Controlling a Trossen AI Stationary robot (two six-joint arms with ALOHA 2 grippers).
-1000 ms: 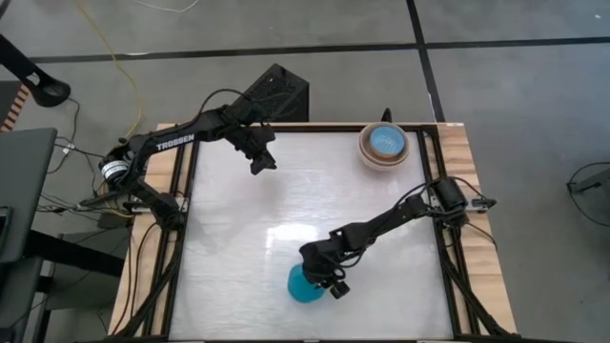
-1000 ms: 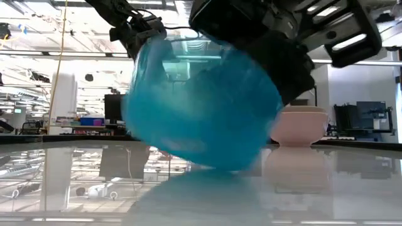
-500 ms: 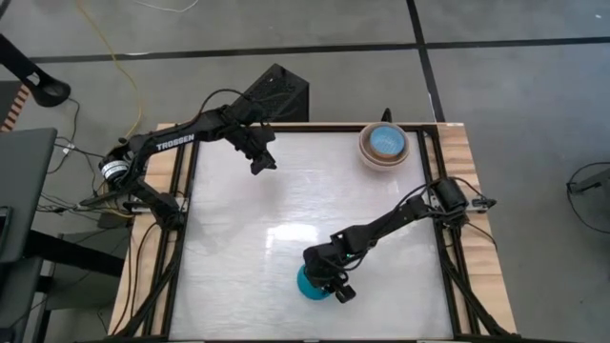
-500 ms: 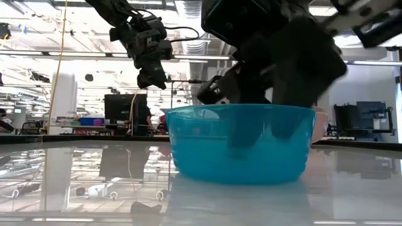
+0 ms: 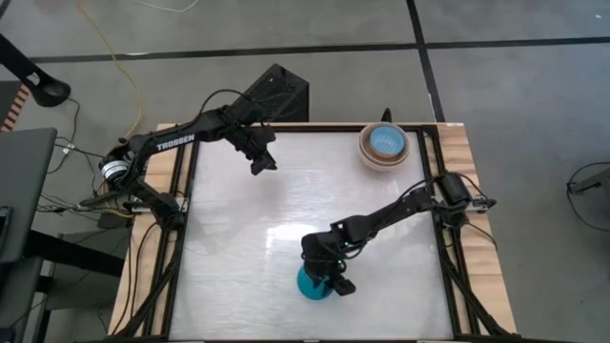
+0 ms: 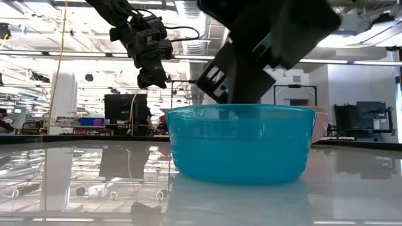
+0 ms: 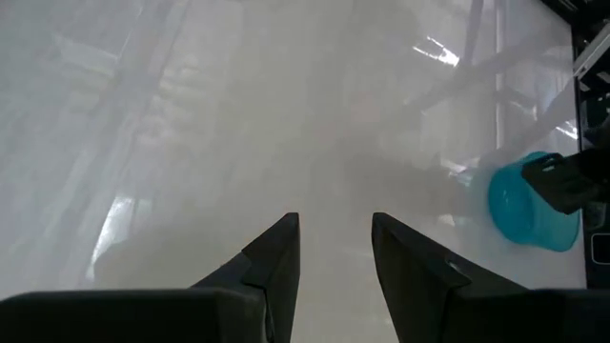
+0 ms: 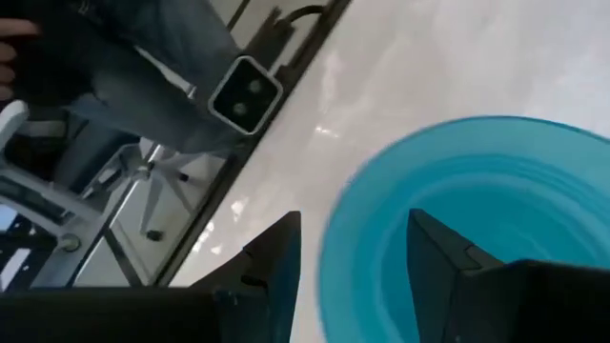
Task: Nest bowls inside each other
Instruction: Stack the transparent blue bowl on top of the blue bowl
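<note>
The teal bowl (image 5: pixel 307 283) stands upright on its base near the table's front edge, and fills the low view (image 6: pixel 240 144). My right gripper (image 5: pixel 331 279) hovers over the bowl's right side, open. In the right wrist view one finger (image 8: pixel 274 257) stands outside the bowl's rim (image 8: pixel 335 238) and the other finger (image 8: pixel 448 262) over the inside. A stack of nested bowls (image 5: pixel 384 146), cream outside and light blue innermost, rests at the far right corner. My left gripper (image 5: pixel 259 158) hangs open above the table's far left part. My right gripper straddles the right part of the teal bowl's rim (image 8: pixel 335 238), slanting down from the table's right side. I cannot tell whether either finger touches the rim. The bowl stands level on the table.
A black box (image 5: pixel 279 93) sits beyond the table's far edge. A person's legs and a chair base (image 8: pixel 114 143) show past the near edge. The white tabletop (image 5: pixel 286 200) lies bare between the teal bowl and the stack.
The teal bowl, tipped on its side under my right gripper a second ago, has come down upright on its base. My right gripper has rolled its wrist and risen a little; its finger no longer reaches deep into the bowl.
</note>
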